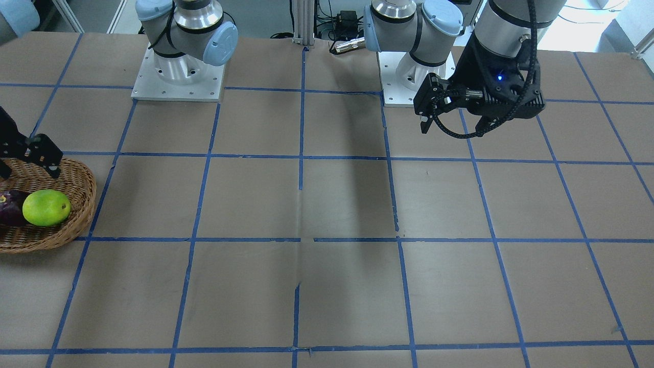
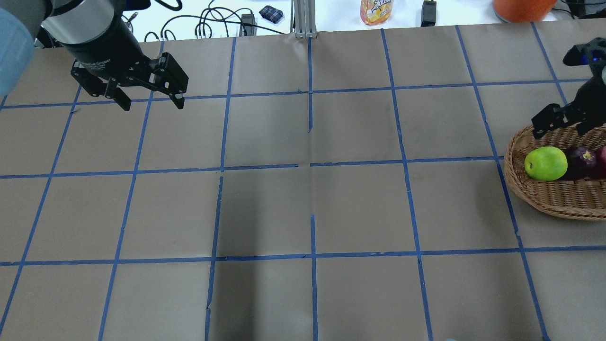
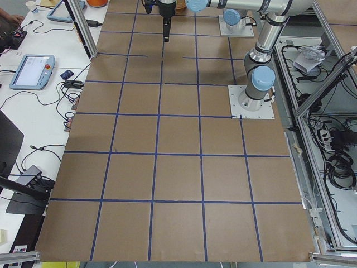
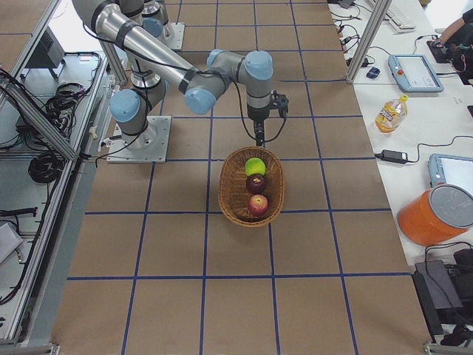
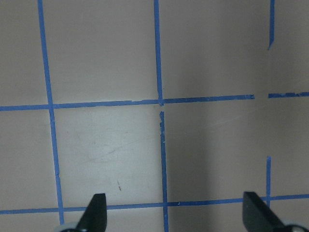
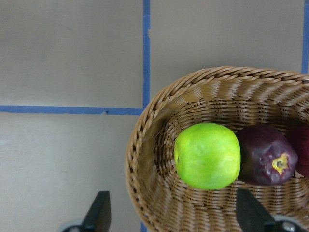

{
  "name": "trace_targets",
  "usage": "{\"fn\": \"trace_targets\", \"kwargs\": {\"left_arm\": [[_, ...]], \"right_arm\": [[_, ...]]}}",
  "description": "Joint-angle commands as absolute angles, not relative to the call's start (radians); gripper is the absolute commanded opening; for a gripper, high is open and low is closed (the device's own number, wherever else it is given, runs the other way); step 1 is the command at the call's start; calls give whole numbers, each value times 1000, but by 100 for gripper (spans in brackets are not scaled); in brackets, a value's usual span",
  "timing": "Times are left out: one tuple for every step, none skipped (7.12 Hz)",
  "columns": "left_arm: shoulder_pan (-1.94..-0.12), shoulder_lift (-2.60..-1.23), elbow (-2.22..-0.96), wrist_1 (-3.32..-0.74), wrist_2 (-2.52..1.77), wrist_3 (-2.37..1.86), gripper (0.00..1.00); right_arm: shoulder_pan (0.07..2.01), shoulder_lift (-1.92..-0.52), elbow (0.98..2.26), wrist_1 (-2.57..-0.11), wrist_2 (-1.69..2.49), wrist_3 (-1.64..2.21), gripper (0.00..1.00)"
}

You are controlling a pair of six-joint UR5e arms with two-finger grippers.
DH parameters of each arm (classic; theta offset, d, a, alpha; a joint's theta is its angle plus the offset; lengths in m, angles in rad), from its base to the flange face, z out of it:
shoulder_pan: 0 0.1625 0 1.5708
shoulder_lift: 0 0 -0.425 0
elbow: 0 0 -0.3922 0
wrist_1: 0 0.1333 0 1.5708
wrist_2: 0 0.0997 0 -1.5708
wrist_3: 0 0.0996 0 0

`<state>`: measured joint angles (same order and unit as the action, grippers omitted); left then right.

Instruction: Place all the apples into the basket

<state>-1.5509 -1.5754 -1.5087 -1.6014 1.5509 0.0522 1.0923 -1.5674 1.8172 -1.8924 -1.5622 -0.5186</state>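
Observation:
All three apples lie in a row inside the wicker basket (image 2: 513, 180) at the table's right side. They are the yellow-green apple (image 2: 545, 163), the dark purple apple (image 2: 580, 162) and the red apple (image 4: 258, 205), which is cut off at the overhead view's edge. My right gripper (image 2: 568, 130) is open and empty, above the basket's end by the green apple (image 6: 207, 155); the basket rim (image 6: 145, 125) shows below it. My left gripper (image 2: 152, 105) is open and empty, above bare table at the far left (image 5: 175, 208).
The brown table is marked with a blue tape grid. Both arm bases (image 1: 179, 76) (image 1: 414, 82) stand at the robot's edge. A drink bottle (image 2: 376, 9), cables and an orange container (image 2: 521, 7) lie beyond the far edge.

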Motion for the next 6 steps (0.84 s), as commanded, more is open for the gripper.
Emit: {"fn": "trace_targets", "kwargs": {"left_arm": [[-1551, -1575, -1509, -1601, 1551, 52, 100], [-1551, -1575, -1508, -1601, 1551, 52, 100], [-1551, -1575, -1508, -1601, 1551, 52, 100], [-1551, -1575, -1509, -1601, 1551, 52, 100], [-1551, -1575, -1511, -1601, 1551, 52, 100], [-1551, -1575, -1509, -1601, 1551, 52, 100]], "right_arm": [[1196, -1620, 1610, -1578, -1549, -386, 92], [1289, -1615, 1530, -1513, -1537, -229, 92], [1396, -1615, 1505, -1487, -1537, -42, 93], [1510, -1614, 1508, -1499, -1536, 98, 93], [1582, -1602, 1508, -1518, -1532, 162, 94], [1606, -1562, 1503, -1538, -1543, 191, 95]]}}
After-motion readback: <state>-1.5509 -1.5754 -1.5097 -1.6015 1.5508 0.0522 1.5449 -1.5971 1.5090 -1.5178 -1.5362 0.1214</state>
